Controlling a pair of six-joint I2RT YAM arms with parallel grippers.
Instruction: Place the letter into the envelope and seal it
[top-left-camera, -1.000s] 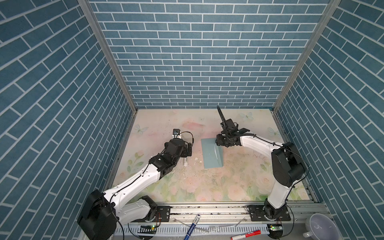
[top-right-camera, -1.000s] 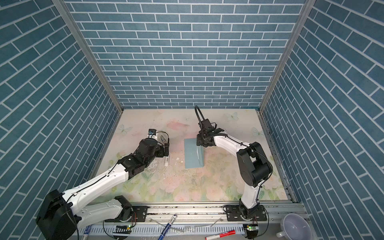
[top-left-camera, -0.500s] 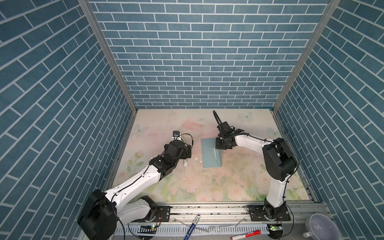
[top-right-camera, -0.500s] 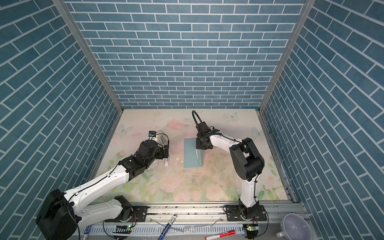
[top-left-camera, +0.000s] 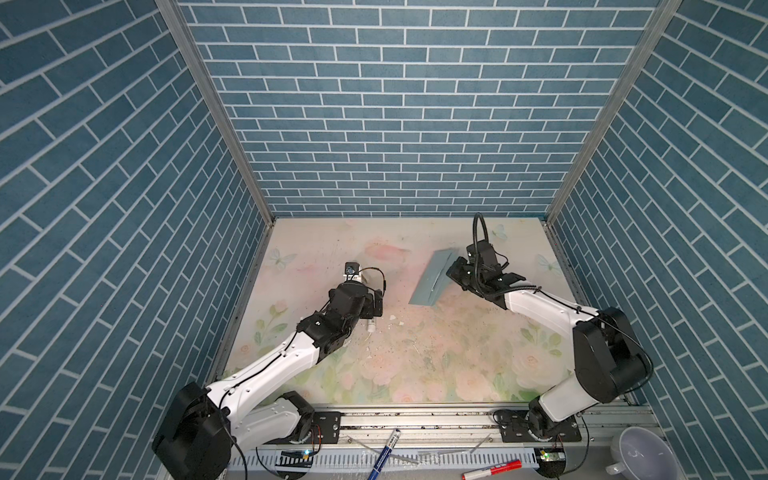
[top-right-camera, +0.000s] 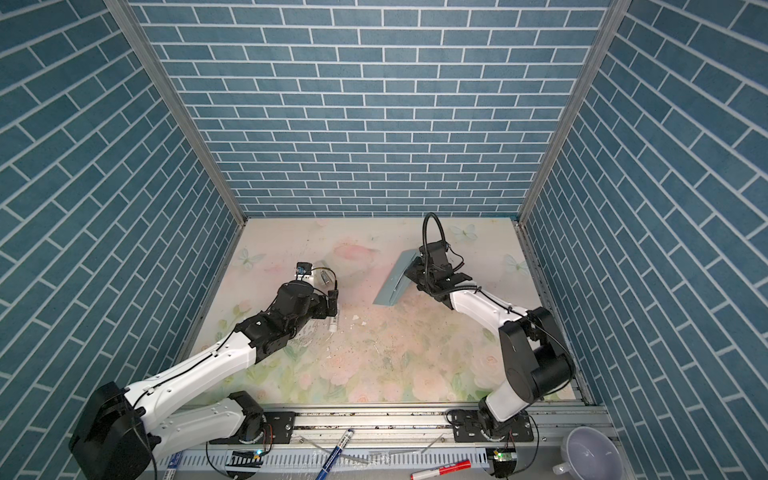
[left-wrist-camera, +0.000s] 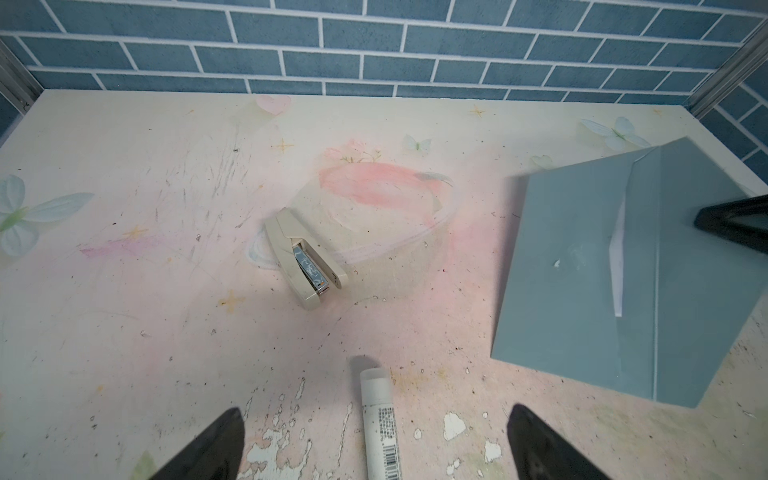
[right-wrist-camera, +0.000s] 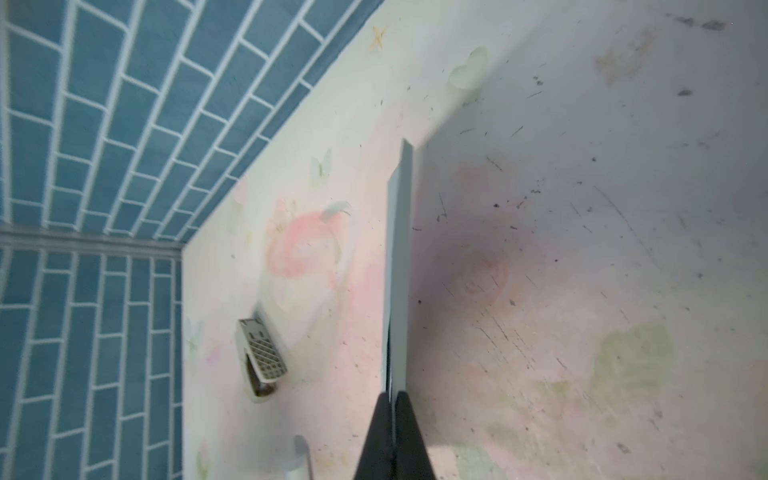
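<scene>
One tilted envelope (left-wrist-camera: 582, 270), letter (left-wrist-camera: 616, 253) edge showing inside, is clamped between right fingers (right-wrist-camera: 409, 436); left fingers (left-wrist-camera: 208, 449) apart.

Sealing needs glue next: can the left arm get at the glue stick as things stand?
Probably yes. The left gripper hangs open right above the glue stick, a finger on each side, nothing between. The envelope, pinched in the right gripper, and the stapler lie well aside.

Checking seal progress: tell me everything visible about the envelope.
The envelope is plain teal-blue paper, long, its pointed flap standing open with a thin white strip showing at the flap edge. It is tilted, raised on one side, its edge pinched in the shut right pincer.
</scene>
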